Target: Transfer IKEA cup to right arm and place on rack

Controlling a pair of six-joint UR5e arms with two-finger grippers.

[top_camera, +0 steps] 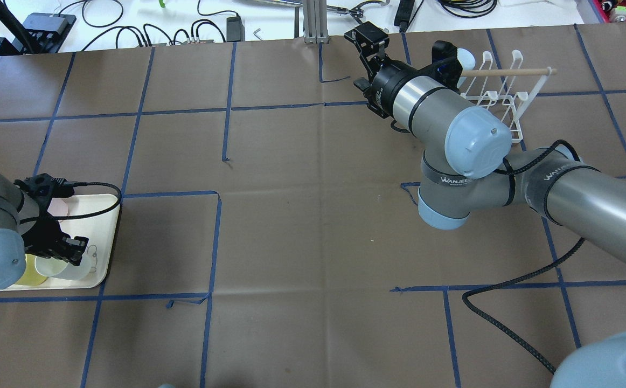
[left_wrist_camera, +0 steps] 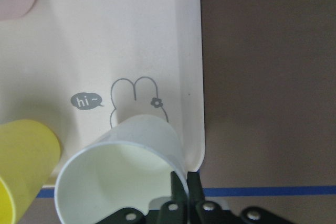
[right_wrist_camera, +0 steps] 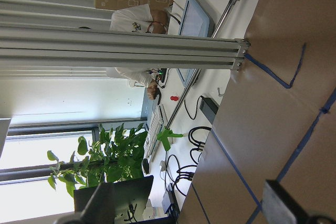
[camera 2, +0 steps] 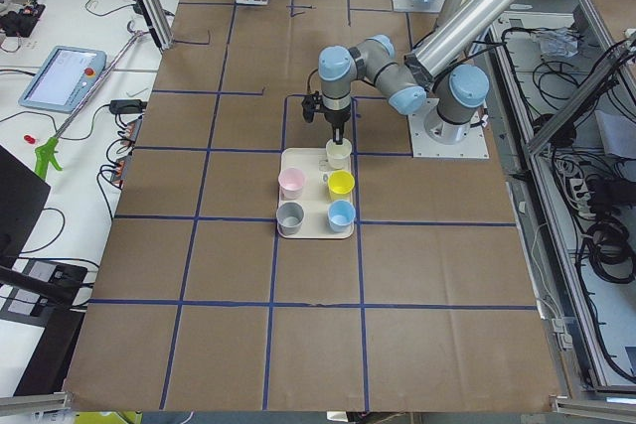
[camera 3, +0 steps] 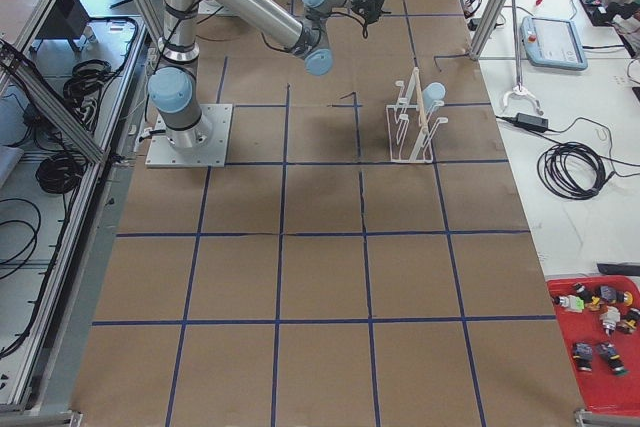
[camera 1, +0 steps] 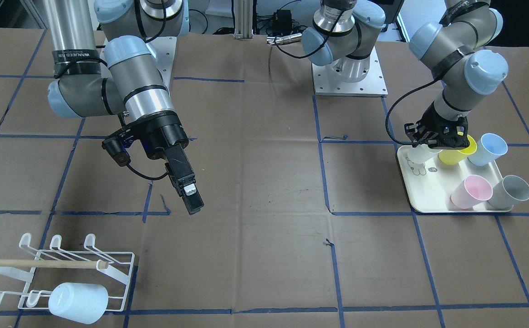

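Observation:
The IKEA cup [left_wrist_camera: 121, 171] is a white cup at the corner of the cream tray [left_wrist_camera: 105, 35]; it also shows in the front view [camera 1: 421, 156]. My left gripper [left_wrist_camera: 181, 184] is shut on its rim, one finger inside the cup and one outside. The right arm [camera 1: 141, 91] hangs over the table's middle, far from the tray. Its gripper [camera 1: 191, 200] is open and holds nothing. The rack [camera 1: 64, 269] is a white wire one with a wooden dowel, at the table's far corner on my right.
A pale blue cup [camera 1: 78, 303] lies on the rack. On the tray stand a yellow cup [camera 1: 458, 152], a light blue cup [camera 1: 490, 149], a pink cup [camera 1: 471, 191] and a grey cup [camera 1: 512, 191]. Brown paper with blue tape lines covers the table.

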